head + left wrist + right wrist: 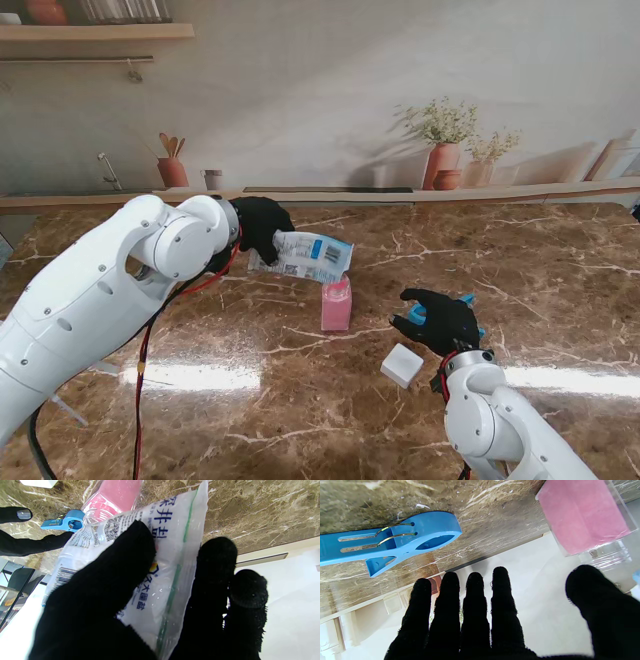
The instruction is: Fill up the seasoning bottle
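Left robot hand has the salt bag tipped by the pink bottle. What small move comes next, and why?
Probably tilt the bag a little steeper: the left robot hand holds it nearly level with its lower corner at the bottle top.

A kitchen: a marble counter is running under a shelf, with a utensil pot, a tap and potted plants standing along the wall.
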### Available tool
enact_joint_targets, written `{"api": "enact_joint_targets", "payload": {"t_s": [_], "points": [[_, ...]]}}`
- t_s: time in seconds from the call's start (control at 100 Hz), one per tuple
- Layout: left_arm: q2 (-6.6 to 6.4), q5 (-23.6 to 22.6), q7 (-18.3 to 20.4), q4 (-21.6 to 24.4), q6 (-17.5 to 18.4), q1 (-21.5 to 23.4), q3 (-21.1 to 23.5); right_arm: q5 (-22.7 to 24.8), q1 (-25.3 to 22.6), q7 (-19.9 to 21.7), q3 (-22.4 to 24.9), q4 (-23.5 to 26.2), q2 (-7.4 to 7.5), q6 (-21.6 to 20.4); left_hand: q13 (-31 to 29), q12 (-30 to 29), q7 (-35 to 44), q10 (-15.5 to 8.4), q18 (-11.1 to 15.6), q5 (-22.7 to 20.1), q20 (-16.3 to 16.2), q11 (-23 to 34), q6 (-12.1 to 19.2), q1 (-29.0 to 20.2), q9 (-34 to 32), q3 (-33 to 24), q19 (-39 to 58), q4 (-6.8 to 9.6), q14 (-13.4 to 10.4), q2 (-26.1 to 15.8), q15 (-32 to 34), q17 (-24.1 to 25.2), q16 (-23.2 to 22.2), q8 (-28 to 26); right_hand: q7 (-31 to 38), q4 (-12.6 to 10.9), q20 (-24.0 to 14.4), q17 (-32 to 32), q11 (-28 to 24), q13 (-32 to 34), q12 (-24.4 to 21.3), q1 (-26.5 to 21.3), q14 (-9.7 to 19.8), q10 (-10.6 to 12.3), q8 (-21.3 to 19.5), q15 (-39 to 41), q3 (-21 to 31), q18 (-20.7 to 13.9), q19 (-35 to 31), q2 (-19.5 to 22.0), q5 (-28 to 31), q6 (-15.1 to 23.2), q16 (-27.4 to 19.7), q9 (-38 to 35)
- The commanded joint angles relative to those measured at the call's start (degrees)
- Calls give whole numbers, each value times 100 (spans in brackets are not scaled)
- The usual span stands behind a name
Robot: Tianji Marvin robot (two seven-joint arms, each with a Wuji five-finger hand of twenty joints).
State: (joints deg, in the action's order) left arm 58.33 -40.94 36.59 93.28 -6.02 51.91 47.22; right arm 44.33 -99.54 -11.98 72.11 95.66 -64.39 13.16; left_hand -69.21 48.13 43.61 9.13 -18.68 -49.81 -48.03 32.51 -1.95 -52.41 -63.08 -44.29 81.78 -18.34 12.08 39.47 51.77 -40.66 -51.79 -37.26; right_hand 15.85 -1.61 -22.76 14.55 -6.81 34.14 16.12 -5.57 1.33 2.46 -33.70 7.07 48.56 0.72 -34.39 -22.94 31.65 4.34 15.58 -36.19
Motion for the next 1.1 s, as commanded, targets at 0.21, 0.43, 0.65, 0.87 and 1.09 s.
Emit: {"api": "enact_joint_targets", "payload": {"t_s": [0.21,0.43,0.65,0.87,1.09], "points": [[37,-22,50,-13,-223,-325,-308,-55,-125,3,55,-40,-32,2,-288,376,1616,-470,44,-329,85,816,842,-308,-449,-1304,407,166,-143,-1207,399,-240,59,-274,30,-133,97,-78,-45,-201,-78,89,-35,-34,67,30,2,-18,43,53,-117,91,-67,117],[38,-105,125,-73,-194,-521,-527,-77,-147,-9,80,-49,-36,-6,-300,439,1707,-468,42,-247,98,896,912,-195,-456,-1237,471,208,-166,-1329,556,-278,107,-228,36,-127,81,-72,-48,-189,-67,78,-39,-37,69,42,20,-3,24,54,-108,97,-51,113],[42,-202,148,-111,-104,-640,-656,-110,-136,2,75,-75,-37,-18,-299,491,1763,-507,76,-233,88,969,924,-156,-477,-1241,543,244,-198,-1345,694,-299,127,-244,43,-117,74,-74,-48,-193,-61,71,-42,-45,69,43,29,5,21,48,-98,109,-42,115],[57,-40,139,-108,-141,-730,-756,-138,-132,1,77,-91,-42,0,-288,481,1697,-493,93,-115,102,954,1011,20,-472,-1113,546,163,-218,-1323,705,-300,173,-171,53,-107,65,-72,-51,-187,-51,64,-51,-39,69,51,41,14,17,46,-80,115,-27,112],[54,-2,206,-109,-141,-834,-869,-159,-144,-14,96,-99,-46,-6,-289,480,1698,-488,107,26,112,1002,1122,93,-465,-900,546,90,-215,-1327,723,-289,189,-136,70,-99,56,-66,-55,-177,-42,66,-57,-30,68,59,47,23,8,60,-45,140,-14,101]]}}
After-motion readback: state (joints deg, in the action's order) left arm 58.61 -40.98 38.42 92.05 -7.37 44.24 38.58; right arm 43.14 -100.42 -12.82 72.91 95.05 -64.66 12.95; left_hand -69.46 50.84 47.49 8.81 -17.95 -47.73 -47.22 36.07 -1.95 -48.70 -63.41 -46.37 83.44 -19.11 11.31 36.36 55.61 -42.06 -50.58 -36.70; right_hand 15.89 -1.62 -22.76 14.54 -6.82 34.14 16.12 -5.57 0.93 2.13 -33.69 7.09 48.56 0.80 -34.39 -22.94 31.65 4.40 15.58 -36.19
